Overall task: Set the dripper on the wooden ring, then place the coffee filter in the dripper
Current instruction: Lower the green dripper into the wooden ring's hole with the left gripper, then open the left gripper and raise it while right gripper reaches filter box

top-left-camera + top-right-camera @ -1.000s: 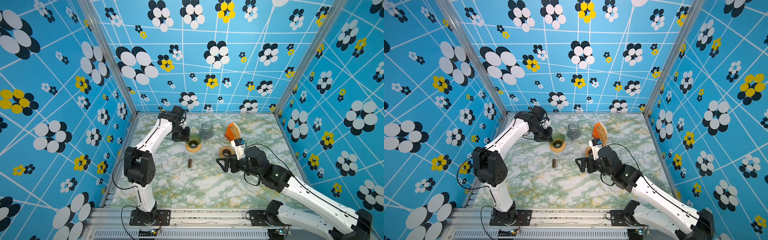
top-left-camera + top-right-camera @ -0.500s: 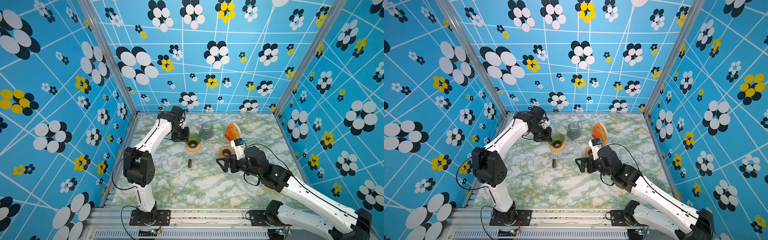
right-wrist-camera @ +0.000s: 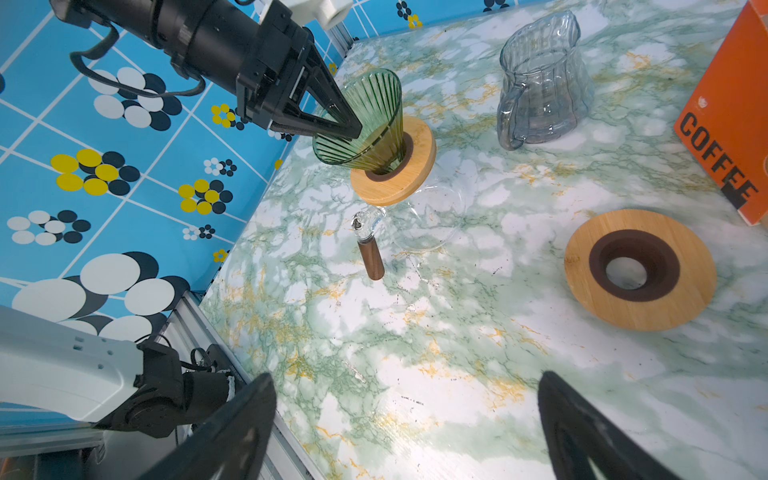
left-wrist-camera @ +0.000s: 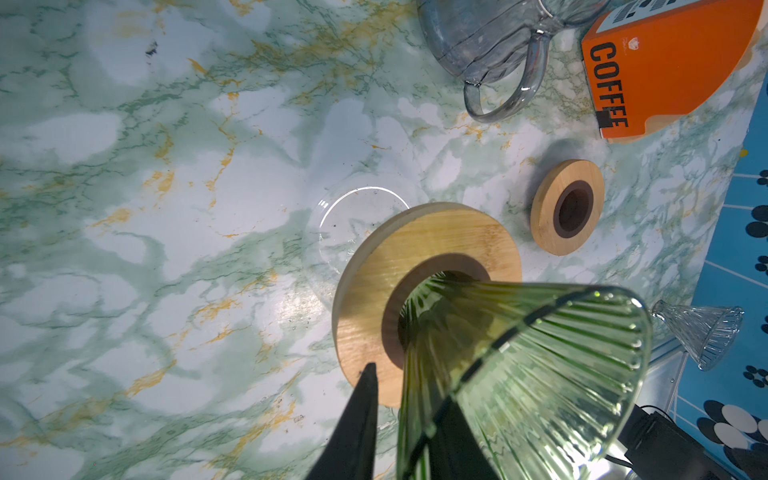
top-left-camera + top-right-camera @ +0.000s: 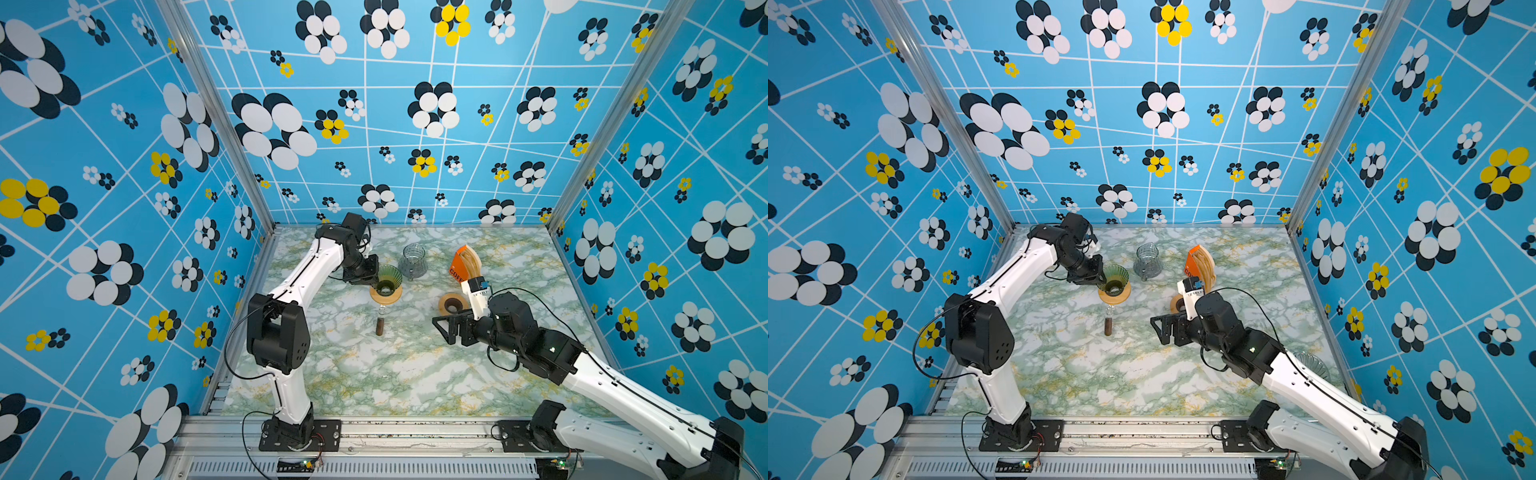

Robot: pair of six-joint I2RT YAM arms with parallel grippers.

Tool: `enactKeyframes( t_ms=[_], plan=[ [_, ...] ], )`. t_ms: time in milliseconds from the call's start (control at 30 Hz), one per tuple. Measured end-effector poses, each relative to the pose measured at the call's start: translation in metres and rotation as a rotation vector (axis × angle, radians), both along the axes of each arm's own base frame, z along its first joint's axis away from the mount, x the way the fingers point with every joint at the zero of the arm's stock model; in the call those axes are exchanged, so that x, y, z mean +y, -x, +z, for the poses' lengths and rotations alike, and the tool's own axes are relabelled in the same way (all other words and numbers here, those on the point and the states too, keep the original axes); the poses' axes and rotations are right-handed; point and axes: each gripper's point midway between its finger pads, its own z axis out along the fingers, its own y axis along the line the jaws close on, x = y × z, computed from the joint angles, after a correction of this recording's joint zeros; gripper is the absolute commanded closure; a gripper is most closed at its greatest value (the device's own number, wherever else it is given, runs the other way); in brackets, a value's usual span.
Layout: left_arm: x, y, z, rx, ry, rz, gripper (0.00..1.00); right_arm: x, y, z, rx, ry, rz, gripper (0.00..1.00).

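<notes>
The marble table is carrying everything. The coffee filter is sitting in the orange filter pack, standing at the rear, behind the right gripper. That gripper is hovering wide and empty, and is the nearer one. The dripper is resting in its wooden ring; the left gripper is straddling its wall, jaws narrow, grip undeterminable
</notes>
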Motion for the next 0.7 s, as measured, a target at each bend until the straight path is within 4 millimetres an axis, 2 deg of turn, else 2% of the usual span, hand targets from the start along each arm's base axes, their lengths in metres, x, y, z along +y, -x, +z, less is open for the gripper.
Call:
enactKeyframes(
  t_ms=[200, 300, 433, 567, 700],
  plan=[
    [0.0, 0.001, 0.005, -0.011, 0.003, 0.0, 0.71, 0.0, 0.0, 0.0, 0.0, 0.001, 0.001, 0.01],
    [0.001, 0.003, 0.016, -0.037, 0.011, 0.0, 0.69, 0.0, 0.0, -0.001, 0.002, 0.004, 0.001, 0.02],
    [0.003, 0.008, 0.045, -0.111, 0.033, -0.004, 0.67, -0.002, 0.0, -0.001, 0.0, 0.024, -0.002, 0.05],
    [0.005, 0.017, 0.085, -0.224, 0.066, -0.018, 0.6, -0.008, -0.002, 0.006, -0.016, 0.057, -0.015, 0.06],
    [0.004, 0.031, 0.127, -0.377, 0.129, -0.051, 0.4, -0.013, -0.006, 0.015, -0.038, 0.087, -0.021, 0.09]
  ],
)
